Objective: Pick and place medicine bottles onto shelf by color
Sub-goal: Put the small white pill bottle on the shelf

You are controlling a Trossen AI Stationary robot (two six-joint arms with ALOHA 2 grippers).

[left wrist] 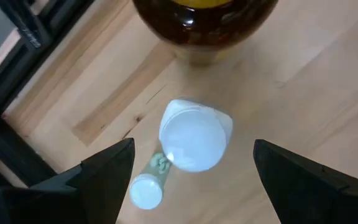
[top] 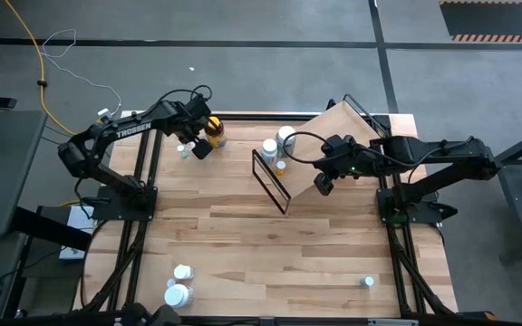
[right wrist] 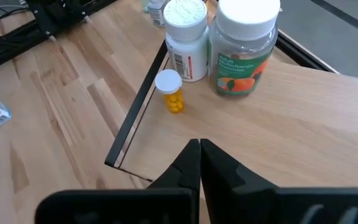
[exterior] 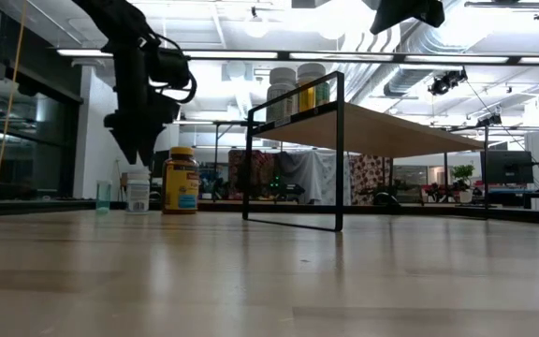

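Observation:
My left gripper (left wrist: 192, 147) is open at the table's far left (top: 194, 147), pointing down. Its fingers stand on either side of a white-capped white bottle (left wrist: 191, 140), just above it in the low view (exterior: 138, 192), without touching it. A small clear vial (left wrist: 146, 188) stands beside that bottle. An amber bottle with a yellow cap (exterior: 181, 181) stands on the table next to them (top: 214, 132). My right gripper (right wrist: 199, 158) is shut and empty over the light-wood shelf board (right wrist: 291, 118). Three bottles stand on the shelf: a white one (right wrist: 185, 37), a clear one with an orange label (right wrist: 244, 43) and a small yellow-pill vial (right wrist: 171, 90).
The shelf (top: 333, 145) stands askew at the far middle on black wire frame ends (top: 270, 179). Two white bottles (top: 179, 282) stand at the near left edge and a small one (top: 368, 282) at the near right. The arms' black frames flank the table.

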